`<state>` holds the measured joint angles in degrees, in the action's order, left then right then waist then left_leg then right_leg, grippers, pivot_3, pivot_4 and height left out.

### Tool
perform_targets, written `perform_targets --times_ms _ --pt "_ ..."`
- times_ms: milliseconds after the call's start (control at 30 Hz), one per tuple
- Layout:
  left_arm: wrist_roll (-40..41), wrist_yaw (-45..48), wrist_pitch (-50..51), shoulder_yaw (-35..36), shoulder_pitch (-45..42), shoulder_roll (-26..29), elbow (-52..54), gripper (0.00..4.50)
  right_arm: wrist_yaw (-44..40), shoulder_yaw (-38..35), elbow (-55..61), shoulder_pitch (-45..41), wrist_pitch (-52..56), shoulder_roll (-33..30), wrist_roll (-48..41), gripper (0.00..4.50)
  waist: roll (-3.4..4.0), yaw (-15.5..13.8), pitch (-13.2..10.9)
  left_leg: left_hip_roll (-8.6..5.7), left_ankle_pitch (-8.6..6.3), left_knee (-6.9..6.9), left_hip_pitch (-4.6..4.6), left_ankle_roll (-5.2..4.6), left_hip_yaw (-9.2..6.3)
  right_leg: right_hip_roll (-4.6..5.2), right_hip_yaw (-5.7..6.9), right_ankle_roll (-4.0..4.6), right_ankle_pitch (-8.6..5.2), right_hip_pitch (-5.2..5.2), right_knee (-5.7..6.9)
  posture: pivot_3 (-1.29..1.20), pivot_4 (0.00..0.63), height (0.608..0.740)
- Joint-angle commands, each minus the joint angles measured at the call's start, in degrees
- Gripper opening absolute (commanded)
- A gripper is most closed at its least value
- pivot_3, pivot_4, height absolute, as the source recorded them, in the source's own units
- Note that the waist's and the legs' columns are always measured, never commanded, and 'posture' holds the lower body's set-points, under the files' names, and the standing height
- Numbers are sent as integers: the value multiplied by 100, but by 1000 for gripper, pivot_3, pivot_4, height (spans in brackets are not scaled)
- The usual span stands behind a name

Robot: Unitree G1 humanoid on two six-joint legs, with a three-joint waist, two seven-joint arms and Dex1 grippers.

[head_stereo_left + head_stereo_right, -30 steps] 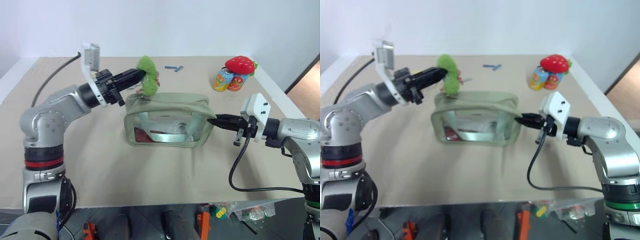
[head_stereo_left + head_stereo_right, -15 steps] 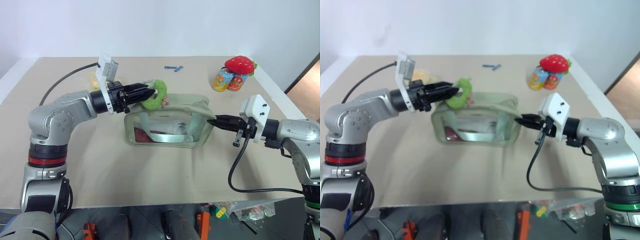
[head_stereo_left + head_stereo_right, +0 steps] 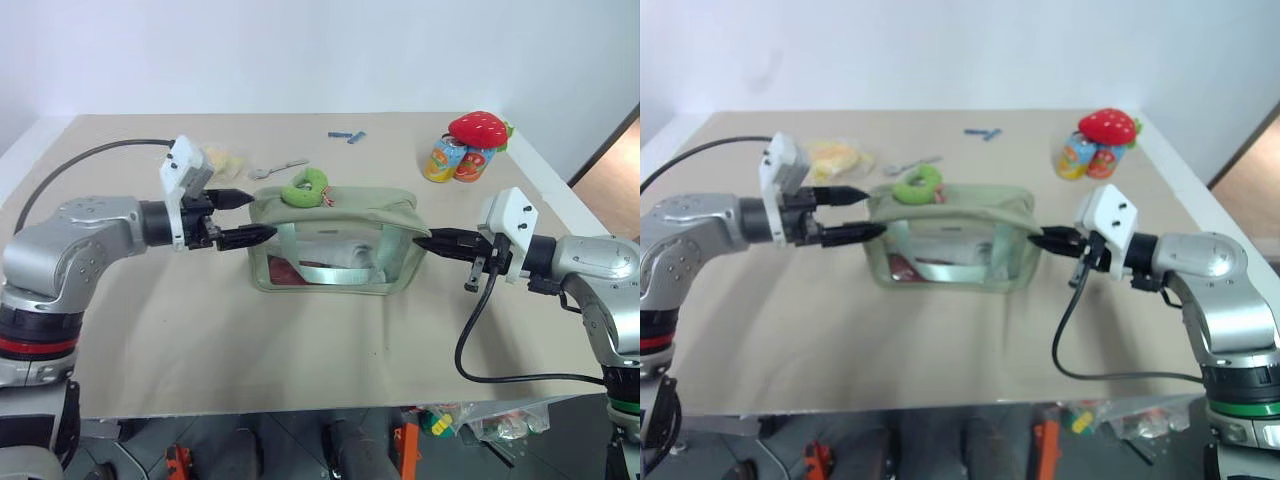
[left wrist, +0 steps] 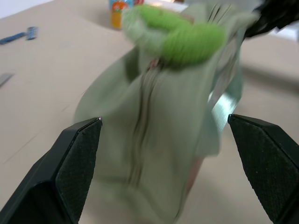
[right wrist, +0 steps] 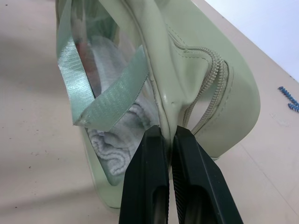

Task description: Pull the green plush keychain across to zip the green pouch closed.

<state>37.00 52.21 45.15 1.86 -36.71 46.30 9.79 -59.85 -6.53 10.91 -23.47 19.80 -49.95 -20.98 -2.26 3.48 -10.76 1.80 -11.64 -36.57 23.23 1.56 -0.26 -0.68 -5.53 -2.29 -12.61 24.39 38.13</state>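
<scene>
The green plush keychain [image 3: 306,187] has been released onto the green pouch [image 3: 335,242]; the left gripper [image 3: 254,216] is now opened wide and empty, while the pouch's right end is pinched by the closed right gripper [image 3: 422,240]. The zipping is not finished yet.

A beige table [image 3: 200,330] spans the scene, its far edge meeting a plain white wall [image 3: 330,50]. At far right, reddish-brown floor [image 3: 612,175] shows past a dark baseboard. Lighting is even and soft.
</scene>
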Motion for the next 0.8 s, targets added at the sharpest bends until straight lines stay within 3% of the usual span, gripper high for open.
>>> perform_targets --times_ms 33,67,167,400,433,533,633,800 --pt "-137 17 -501 231 304 -53 387 4477 -22 -6 15 -132 -100 -29 11 0 0 -4 0 0 0 0 1 0 0 0 1 0 0 0 0 0 150 740" --pt "-116 -12 -496 211 378 -128 410 4477 -25 -2 3 -139 -108 -28 14 0 0 -7 0 0 0 0 1 0 1 2 0 0 0 0 0 0 150 740" --pt "-254 -209 -669 140 626 -393 406 3736 -36 14 -35 -167 -138 -22 21 0 0 -13 0 -1 0 -3 3 0 1 3 0 0 0 0 -1 0 150 740" --pt "-634 -418 -1036 39 847 -796 269 1295 -123 -12 -12 -235 171 -73 -193 0 0 -13 0 0 1 -4 1 -1 3 0 -3 -3 3 0 0 0 150 740" --pt "-647 -432 -1079 60 839 -846 244 895 -185 -74 70 -239 502 -142 -411 541 0 -14 0 0 1 -3 0 -1 3 0 -3 -3 3 0 0 0 150 740" --pt "-657 -485 -1150 119 721 -980 147 0 -319 -179 295 -294 1167 -326 -850 1419 0 -26 0 0 1 -3 2 -1 1 2 -1 -2 3 -1 0 0 150 740" --pt "-676 -469 -1168 98 625 -1038 92 0 -375 -185 457 -447 1593 -533 -1060 2490 0 -26 0 -1 1 -4 3 -1 2 3 -2 -3 4 -1 0 0 150 740" --pt "-623 -400 -1069 -1 629 -1129 227 0 -245 -116 543 -1725 2525 -636 -1642 4147 3 -16 -2 -1 1 -4 3 -1 5 3 -4 -3 3 1 0 0 150 740"
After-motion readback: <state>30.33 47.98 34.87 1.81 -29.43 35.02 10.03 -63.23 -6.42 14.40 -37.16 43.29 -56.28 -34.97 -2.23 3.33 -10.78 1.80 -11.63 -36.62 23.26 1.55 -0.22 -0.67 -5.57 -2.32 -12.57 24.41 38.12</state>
